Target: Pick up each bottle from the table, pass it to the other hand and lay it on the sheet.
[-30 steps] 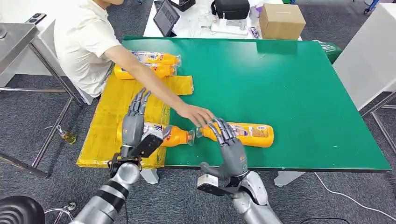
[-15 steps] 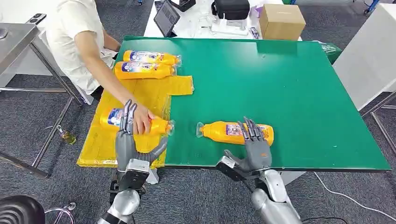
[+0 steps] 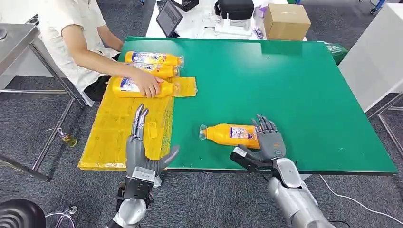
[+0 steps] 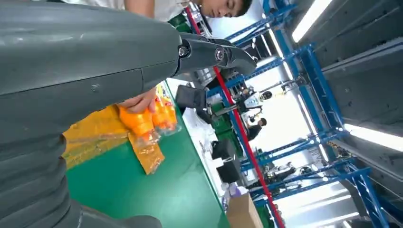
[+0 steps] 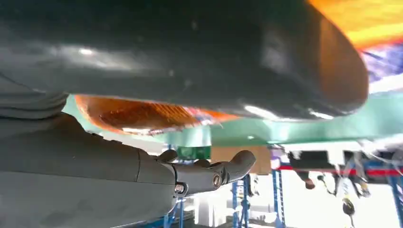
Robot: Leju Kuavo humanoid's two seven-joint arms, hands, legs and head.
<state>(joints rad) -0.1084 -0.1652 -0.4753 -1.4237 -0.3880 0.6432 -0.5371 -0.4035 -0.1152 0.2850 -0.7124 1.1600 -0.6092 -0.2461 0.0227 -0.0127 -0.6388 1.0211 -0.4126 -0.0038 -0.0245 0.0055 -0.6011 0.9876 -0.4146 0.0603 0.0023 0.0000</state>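
bottle (image 3: 234, 134) lies on green table (image 3: 294, 85), right hand (image 3: 269, 145) over it.

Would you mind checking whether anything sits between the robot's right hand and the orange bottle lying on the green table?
Nothing visible does. The right hand is already at the base end of the orange bottle, fingers over it; whether it grips yet is unclear. The person's hand is far off, on a bottle on the yellow sheet.

A cardboard box (image 3: 286, 21), a tablet (image 3: 168, 18) and a black bag (image 3: 235, 9) sit beyond the table.
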